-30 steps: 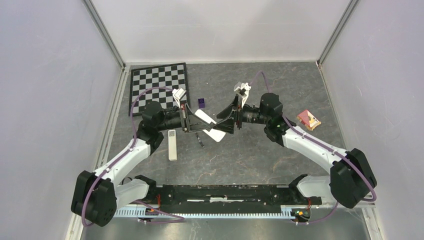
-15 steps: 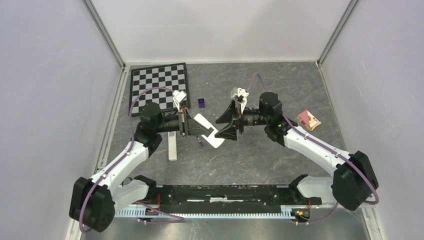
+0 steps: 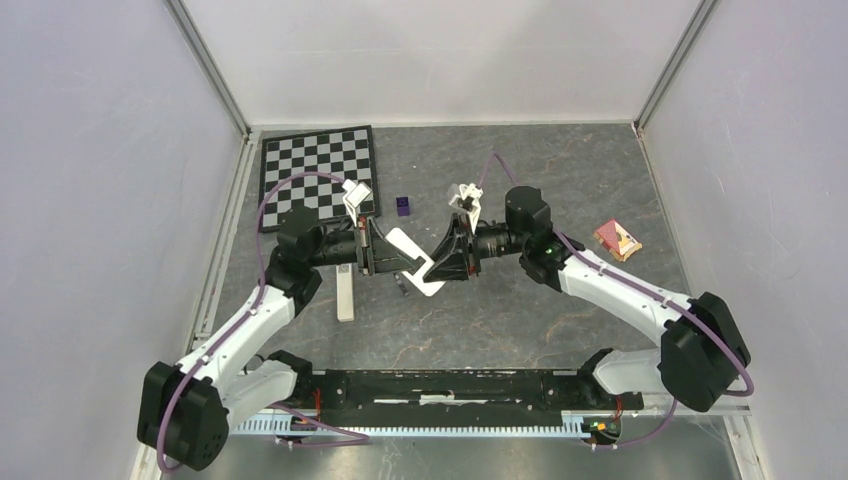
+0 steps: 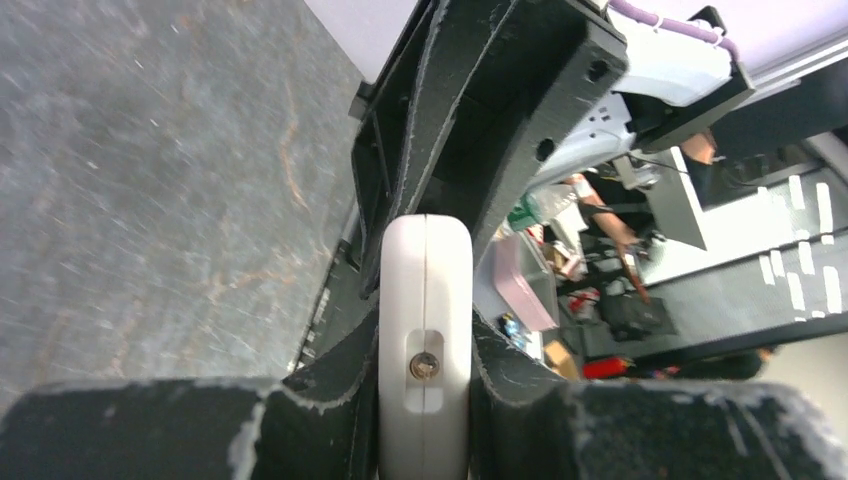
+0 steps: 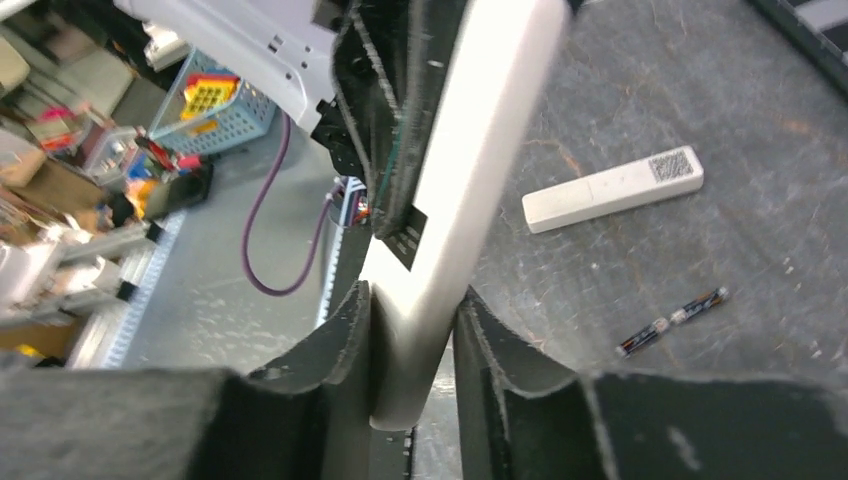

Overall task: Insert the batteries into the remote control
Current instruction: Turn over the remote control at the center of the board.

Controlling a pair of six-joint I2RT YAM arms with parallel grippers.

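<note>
The remote [image 5: 480, 150] is hanging tilted above the grey bench [image 3: 520, 310], the left jaws clamping its middle and the right jaws clamping one end. The batteries [image 5: 670, 320] are lying end to end on the bench, near a white bar [image 5: 610, 190]. A purple cube [image 3: 403, 206] and a checkerboard [image 3: 318, 165] are sitting farther back, pale walls enclosing everything.

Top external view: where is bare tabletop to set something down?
Bare: the far strip right of the checkerboard; the near strip before the base rail. Crowded: centre, where left claw and right claw grip a white piece, with batteries, white bar and purple cube nearby.
</note>
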